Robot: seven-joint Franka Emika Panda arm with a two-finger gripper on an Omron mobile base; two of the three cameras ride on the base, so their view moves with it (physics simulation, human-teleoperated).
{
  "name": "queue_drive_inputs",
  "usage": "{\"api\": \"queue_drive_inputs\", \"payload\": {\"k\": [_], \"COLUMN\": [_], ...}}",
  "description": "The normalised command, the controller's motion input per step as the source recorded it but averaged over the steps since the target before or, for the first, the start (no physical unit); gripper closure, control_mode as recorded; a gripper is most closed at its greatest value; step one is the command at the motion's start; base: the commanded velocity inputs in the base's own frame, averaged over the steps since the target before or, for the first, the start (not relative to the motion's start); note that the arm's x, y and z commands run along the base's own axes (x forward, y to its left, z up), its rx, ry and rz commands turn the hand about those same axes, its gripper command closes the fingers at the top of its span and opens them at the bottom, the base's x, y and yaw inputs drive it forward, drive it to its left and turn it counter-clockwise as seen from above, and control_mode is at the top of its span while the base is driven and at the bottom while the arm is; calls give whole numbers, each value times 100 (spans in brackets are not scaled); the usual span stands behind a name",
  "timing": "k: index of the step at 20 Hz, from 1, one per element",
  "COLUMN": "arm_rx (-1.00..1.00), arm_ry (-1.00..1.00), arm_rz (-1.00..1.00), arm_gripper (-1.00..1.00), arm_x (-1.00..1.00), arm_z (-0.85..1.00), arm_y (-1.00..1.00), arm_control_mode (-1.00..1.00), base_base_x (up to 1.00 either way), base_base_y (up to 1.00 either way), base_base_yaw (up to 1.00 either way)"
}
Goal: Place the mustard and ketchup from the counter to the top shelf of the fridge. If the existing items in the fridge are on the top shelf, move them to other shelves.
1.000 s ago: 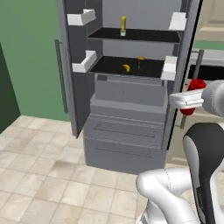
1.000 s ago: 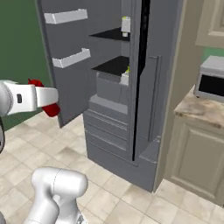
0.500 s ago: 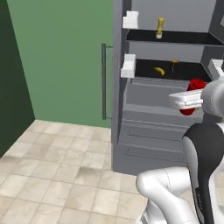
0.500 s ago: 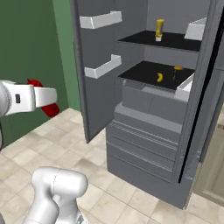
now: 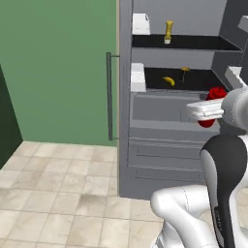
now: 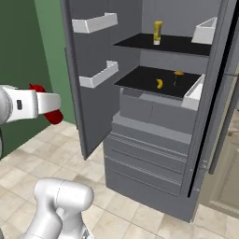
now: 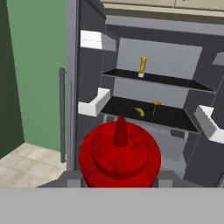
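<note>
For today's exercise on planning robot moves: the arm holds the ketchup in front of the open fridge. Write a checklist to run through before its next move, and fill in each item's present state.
1. Ketchup gripped: ok, the gripper is shut on the red bottle, nozzle pointing up in the hand view.
2. Fridge doors open: ok, interior exposed.
3. Top shelf has room: ok, the mustard alone stands on it, black surface bare to its right.
4. Existing items off the top shelf: ok, the banana and the dark cylinder are on the lower shelf.
5. Gripper raised to top-shelf level: ok, the hand view looks down onto that shelf.
6. Base near enough to reach: cannot tell.
</note>
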Motion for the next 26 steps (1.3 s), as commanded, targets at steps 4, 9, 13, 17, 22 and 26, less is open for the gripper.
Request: {"api": "queue_drive_inputs", "payload": {"k": [4,9,13,17,22,26], "arm_rx": [0,0,0,0,0,0], "arm_ry": [0,0,0,0,0,0], "arm_rz": [0,0,0,0,0,0], "arm_gripper": [100,100,100,100,100,100], "arm_x": [0,0,0,0,0,0], "arm_z": [0,0,0,0,0,0], "arm_y": [0,0,0,0,0,0], "arm_control_mode": [100,100,100,100,100,100], "base_base_x": [6,22,45,59,79,81], "base_base_y": [-26,-5,-8,-19,-19,-10], "base_base_yaw": [-24,-16,-18,-19,-19,-18]}}
